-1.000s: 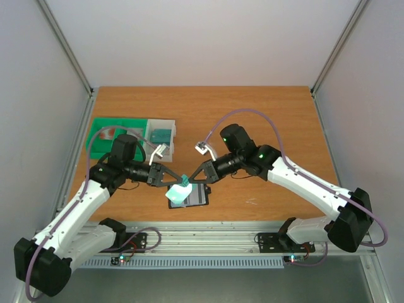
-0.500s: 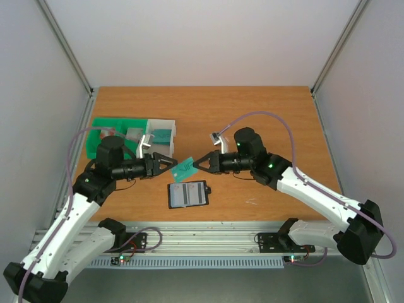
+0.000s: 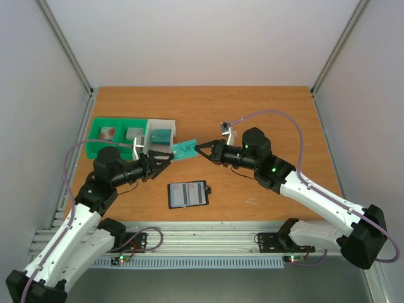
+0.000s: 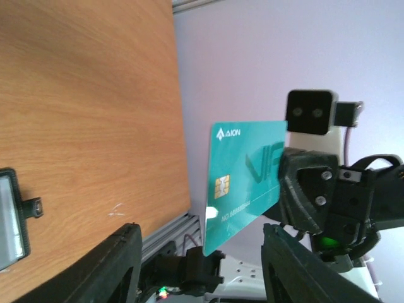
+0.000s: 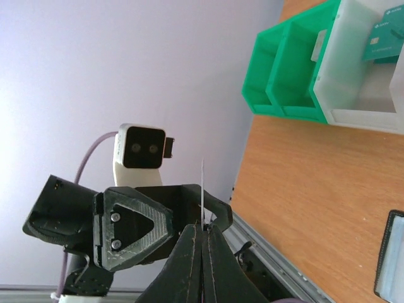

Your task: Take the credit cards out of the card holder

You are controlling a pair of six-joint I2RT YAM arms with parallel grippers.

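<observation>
**TEAL CARD HELD IN THE AIR BETWEEN THE CLAWS**

Reference point: the card holder (image 3: 170, 196), lying open and flat on the bench (image 3: 265, 120).

1. Well beyond the holder and to its left stand a green tray (image 3: 106, 134) and a white tray (image 3: 151, 126). The white tray has a second teal card (image 3: 161, 134) inside it.
2. The left claw (image 3: 166, 160) hovers just beyond the holder's left corner. Its fingers are apart and grip nothing.
3. The teal card (image 3: 184, 149) is off the bench, directly beyond the holder. Its free left end is next to the left claw's tips. Contact cannot be confirmed.
4. The right claw (image 3: 197, 148), beyond the holder's right edge, is clamped together on the card's right end.
5. Pale cards (image 3: 189, 194) show in the holder's pockets, so the task is judged part done.

Handling: the card is judged light, thin, stiff and slick-faced. It is likely to pivot or slip if pinched at a corner. Take hold across both flat faces at the free left end, well in from the edge. Make that grip secure before the right claw releases.
</observation>
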